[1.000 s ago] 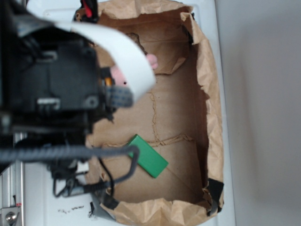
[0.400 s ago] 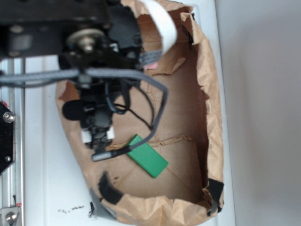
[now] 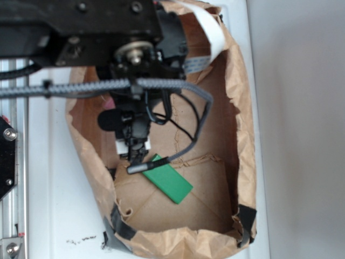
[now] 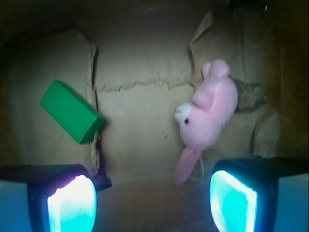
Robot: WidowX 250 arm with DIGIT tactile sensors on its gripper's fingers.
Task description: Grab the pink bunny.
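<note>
One small light-pink plush bunny (image 4: 208,117), lying on the creased brown paper floor of the brown paper-lined box (image 3: 243,135), right of centre in the wrist view, white muzzle turned toward the green rectangular block (image 4: 71,110) well apart on the left. Nothing gripped yet: gripper (image 4: 152,200) jaws spread wide and empty, glowing pads (image 4: 72,200) at the bottom corners, the bunny's long ear dangling between them nearer the right one. Moved over the last second: black arm (image 3: 102,32) came down and shifted a little sideways over the box, now above its middle, already descending. Hidden in the exterior view: the bunny, covered by the arm and cables. Blurred: fingertips, ear detail.
</note>
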